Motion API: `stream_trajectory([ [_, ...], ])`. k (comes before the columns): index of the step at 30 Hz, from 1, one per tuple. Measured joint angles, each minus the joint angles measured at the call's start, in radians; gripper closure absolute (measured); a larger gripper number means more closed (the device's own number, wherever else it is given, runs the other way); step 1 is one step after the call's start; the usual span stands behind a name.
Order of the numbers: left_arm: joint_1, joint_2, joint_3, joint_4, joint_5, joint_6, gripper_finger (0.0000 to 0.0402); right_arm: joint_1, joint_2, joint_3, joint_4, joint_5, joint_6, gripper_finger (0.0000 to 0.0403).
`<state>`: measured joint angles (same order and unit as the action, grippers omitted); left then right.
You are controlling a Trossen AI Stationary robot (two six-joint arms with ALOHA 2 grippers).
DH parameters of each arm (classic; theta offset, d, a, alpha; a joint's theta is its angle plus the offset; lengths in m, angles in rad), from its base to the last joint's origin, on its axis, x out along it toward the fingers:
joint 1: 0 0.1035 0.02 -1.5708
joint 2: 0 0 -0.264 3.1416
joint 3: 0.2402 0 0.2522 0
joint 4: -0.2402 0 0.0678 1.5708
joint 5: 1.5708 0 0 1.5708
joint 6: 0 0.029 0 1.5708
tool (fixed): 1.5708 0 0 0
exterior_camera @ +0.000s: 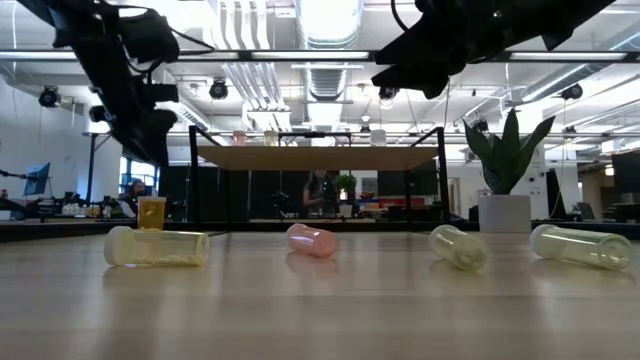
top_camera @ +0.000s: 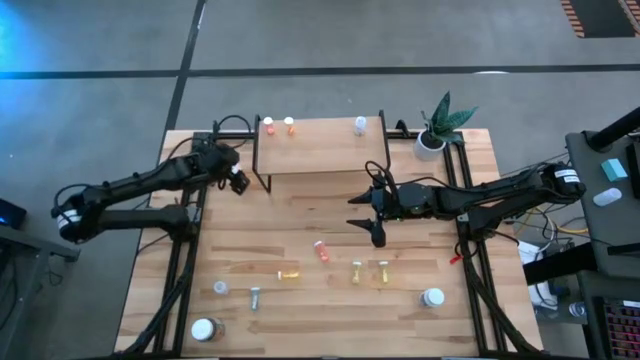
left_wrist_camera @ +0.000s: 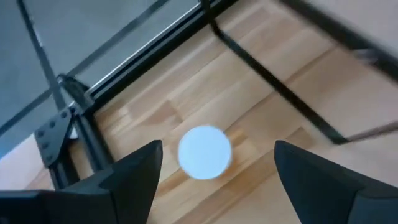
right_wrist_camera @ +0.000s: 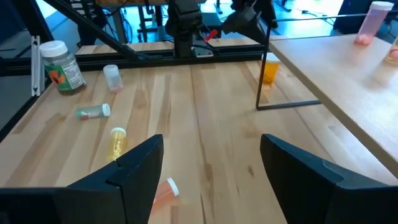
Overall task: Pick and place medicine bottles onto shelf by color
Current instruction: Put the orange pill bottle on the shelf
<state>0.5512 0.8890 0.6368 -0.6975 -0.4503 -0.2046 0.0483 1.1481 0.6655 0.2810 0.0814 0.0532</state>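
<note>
High view showed your left gripper [top_camera: 238, 180] just off the shelf's [top_camera: 320, 150] left end, fingers spread above a white-capped bottle [left_wrist_camera: 204, 152] standing on the table, nothing held. You had two white-capped orange bottles [top_camera: 278, 125] on the shelf's left and a white one [top_camera: 360, 124] toward its right. Your right gripper [top_camera: 373, 213] hovered in front of the shelf, jaws apart and empty, near the pink bottle [top_camera: 321, 250] lying on its side. That one could roll if a fingertip nudged it before closing.
</note>
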Motion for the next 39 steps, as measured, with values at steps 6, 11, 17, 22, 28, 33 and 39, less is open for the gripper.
stream_trajectory([
  [6,0.094,0.032,-0.028,0.024,0.053,0.032,0.011,0.0,0.0,0.0,0.0,0.0,0.006,0.0147],
  [11,0.149,0.091,-0.08,0.133,0.135,0.061,0.011,0.0,0.0,0.0,0.009,0.0,0.001,0.0149],
  [17,0.174,0.166,-0.082,0.2,0.14,0.056,0.011,0.0,0.0,0.0,0.01,0.0,0.004,0.0147],
  [22,0.203,0.229,-0.081,0.224,0.14,0.054,0.011,0.0,0.0,0.0,0.01,0.0,0.003,0.0147],
  [28,0.228,0.299,-0.081,0.223,0.143,0.055,0.0111,0.0,0.0,0.0,0.009,-0.001,0.006,0.0149],
  [33,0.228,0.307,-0.08,0.227,0.162,0.055,0.0116,0.0,0.0,0.0,0.008,-0.001,0.004,0.0148],
  [39,0.228,0.274,-0.08,0.227,0.163,0.055,0.015,0.0,0.0,0.0,0.008,-0.001,0.003,0.0151],
])
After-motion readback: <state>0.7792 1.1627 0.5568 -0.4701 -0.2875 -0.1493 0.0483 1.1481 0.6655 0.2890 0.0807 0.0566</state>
